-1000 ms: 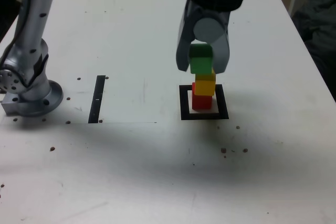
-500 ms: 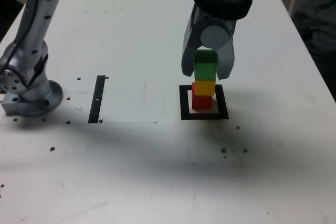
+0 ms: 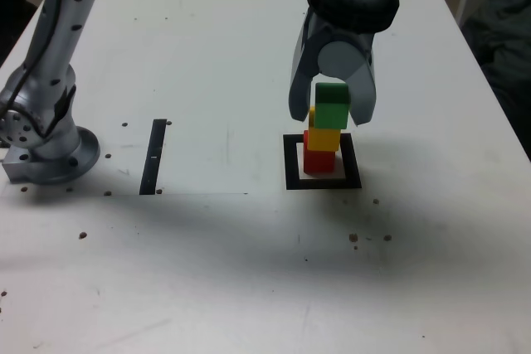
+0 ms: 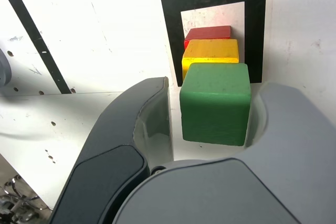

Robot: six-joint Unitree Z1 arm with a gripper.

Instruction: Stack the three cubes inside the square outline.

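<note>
The matte green cube (image 3: 332, 106) tops the matte yellow cube (image 3: 324, 140) and matte red cube (image 3: 319, 162), inside the black square outline (image 3: 353, 181). The grey gripper (image 4: 212, 114) is parted around the green cube, a gap showing along one side; bare white tabletop (image 3: 207, 271) surrounds the outline.

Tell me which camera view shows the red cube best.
The exterior view: the red cube shows much of its front face there, inside the square outline and below the yellow cube. The wrist view shows little more than its top, the yellow cube covering most of the rest.
</note>
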